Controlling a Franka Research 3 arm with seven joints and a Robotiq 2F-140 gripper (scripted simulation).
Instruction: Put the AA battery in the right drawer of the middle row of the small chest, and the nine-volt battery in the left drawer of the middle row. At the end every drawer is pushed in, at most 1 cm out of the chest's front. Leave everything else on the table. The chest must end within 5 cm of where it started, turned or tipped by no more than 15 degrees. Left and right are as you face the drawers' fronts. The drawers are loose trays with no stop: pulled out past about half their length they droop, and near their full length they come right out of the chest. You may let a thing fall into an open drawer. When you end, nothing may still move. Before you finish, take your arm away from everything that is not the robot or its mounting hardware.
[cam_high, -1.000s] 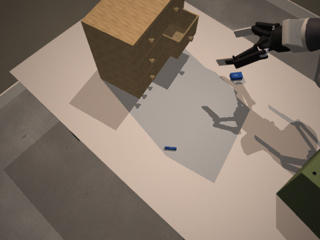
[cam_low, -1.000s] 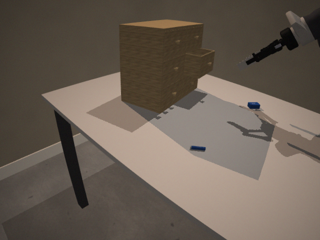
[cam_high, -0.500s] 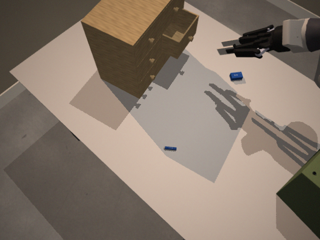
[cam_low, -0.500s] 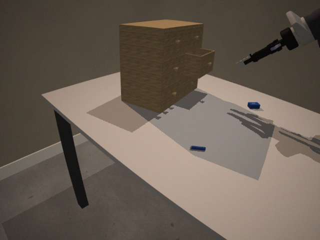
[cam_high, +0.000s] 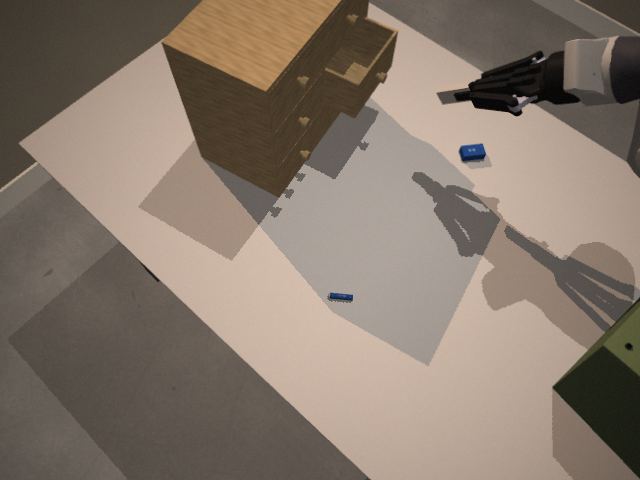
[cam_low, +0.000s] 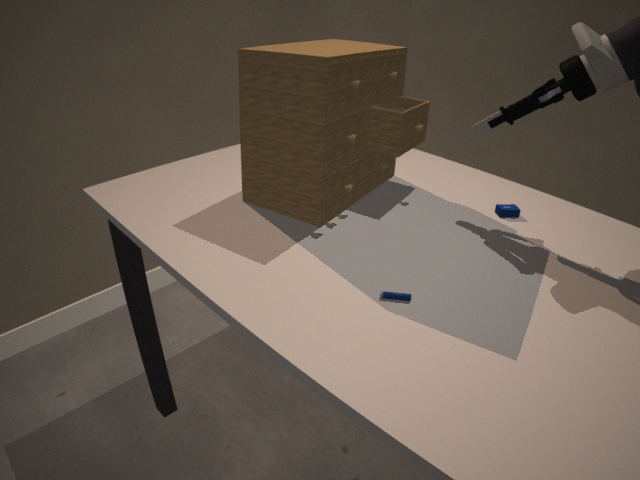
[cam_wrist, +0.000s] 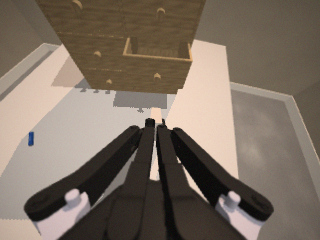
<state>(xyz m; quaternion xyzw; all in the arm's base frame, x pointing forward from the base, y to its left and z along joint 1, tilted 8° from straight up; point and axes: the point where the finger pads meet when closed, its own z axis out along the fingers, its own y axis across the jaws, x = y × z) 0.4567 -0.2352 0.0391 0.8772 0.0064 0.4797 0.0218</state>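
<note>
Jaws: pressed together on nothing, gripper (cam_high: 448, 96) in the air facing the chest (cam_high: 248, 77).
Open drawer (cam_high: 369, 51): middle right, nothing seen inside.
Wrist view: nine-volt battery (cam_high: 472, 151) hidden; AA battery (cam_wrist: 31, 139) shows.

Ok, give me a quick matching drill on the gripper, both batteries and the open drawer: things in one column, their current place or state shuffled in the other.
Things:
1. gripper
2. AA battery
3. nine-volt battery
4. middle-row right drawer

States:
A. pulled partway out of the small chest, nothing visible inside
B. lying on the table, far out in front of the chest
C. shut on nothing, in the air, pointing toward the chest
D. lying on the table near the gripper's side

Pairs: 1-C, 2-B, 3-D, 4-A
</note>
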